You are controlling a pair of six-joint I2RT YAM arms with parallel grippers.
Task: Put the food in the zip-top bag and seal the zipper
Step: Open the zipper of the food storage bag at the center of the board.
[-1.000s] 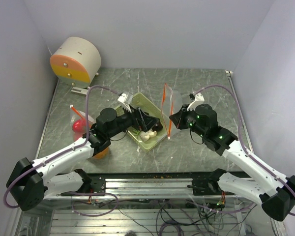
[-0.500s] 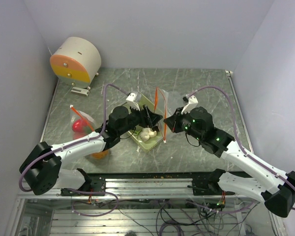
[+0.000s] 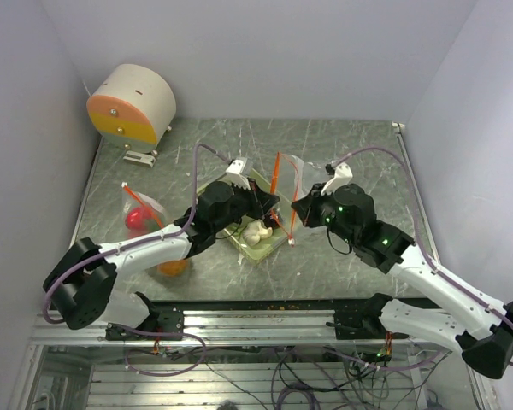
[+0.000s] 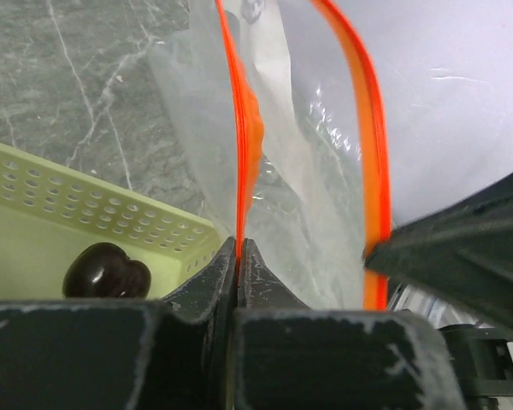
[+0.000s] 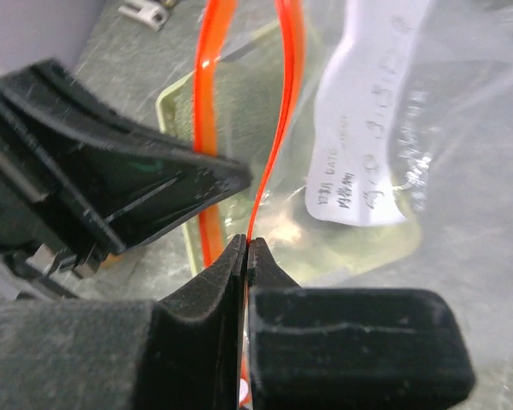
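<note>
Top view, step: L gripper (image 3: pixel 272 207) and R gripper (image 3: pixel 296 210) meet mid-table, holding the zip-top bag (image 3: pixel 289 175) upright betw. them. My read: the mouth is being opened, no loading yet.
Top view, food: white garlic (image 3: pixel 256 231) lies in the pale green basket (image 3: pixel 255 254), just beside the bag. An orange fruit (image 3: pixel 173 266) is part-hidden under the L arm.
Top view, other: second bag w/ red piece (image 3: pixel 138 215) at left; round white-and-orange device (image 3: pixel 132 104) at far left.
L wrist view, jaws: pressed together, pinching one orange zipper strip (image 4: pixel 239 171).
L wrist view, bag: no food seen inside. A dark rounded piece (image 4: pixel 107 269) sits in the basket.
R wrist view, jaws: pressed together, pinching the opposite strip. A white label (image 5: pixel 368 128) shows on the film.
Next move: prob. one arm must let go to fetch food, and the floppy mouth may then fall shut.
In the way: grippers crowd each other, and the basket sits close under the bag.
</note>
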